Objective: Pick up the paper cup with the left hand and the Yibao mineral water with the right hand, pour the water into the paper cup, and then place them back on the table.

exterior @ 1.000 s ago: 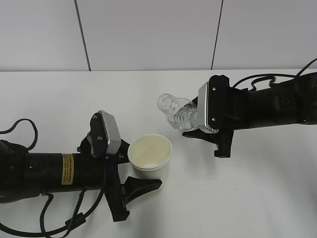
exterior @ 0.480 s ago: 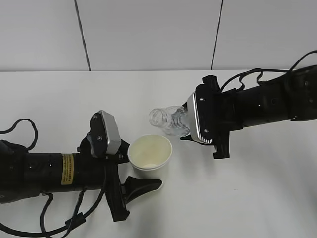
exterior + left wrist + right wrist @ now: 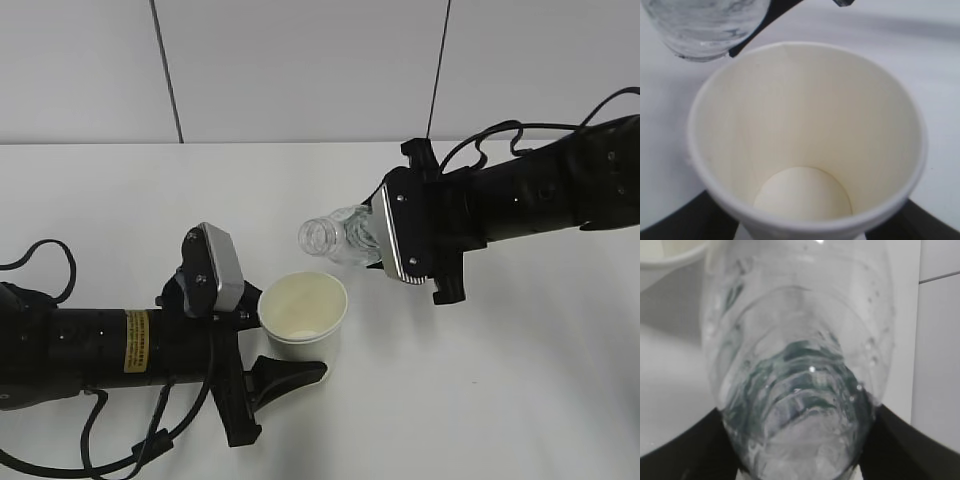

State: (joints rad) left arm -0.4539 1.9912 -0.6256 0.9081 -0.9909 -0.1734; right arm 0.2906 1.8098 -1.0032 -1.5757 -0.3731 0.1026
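Between the two black fingers of the left tool (image 3: 290, 345) sits the paper cup (image 3: 303, 316), a plain cream-white tapered cup with a rolled rim, upright, its mouth open upward. Its inside looks dry in the left wrist view (image 3: 805, 145); I see no liquid on its round floor. The left tool is closed on the cup, one finger on each side of its wall, with a wide gap between them filled by the cup. Its arm lies low and almost level over the white bench (image 3: 520, 400), a yellow sticker on the black tube and a silver-grey box just behind the cup.

Up and to the far side of that tool, the bottle (image 3: 342, 240) is clear ribbed plastic with no cap. It is tipped close to level, its open mouth pointing toward the cup and standing above and just beyond the cup's far rim, not touching it. The right tool (image 3: 405, 240) holds the bottle by its body; the right wrist view shows the bottle (image 3: 800, 370) wedged between dark fingers, with green tint and droplets inside. The right arm reaches in from the side, cabled, rolled so its grey box faces the cup. No stream is visible from the mouth.
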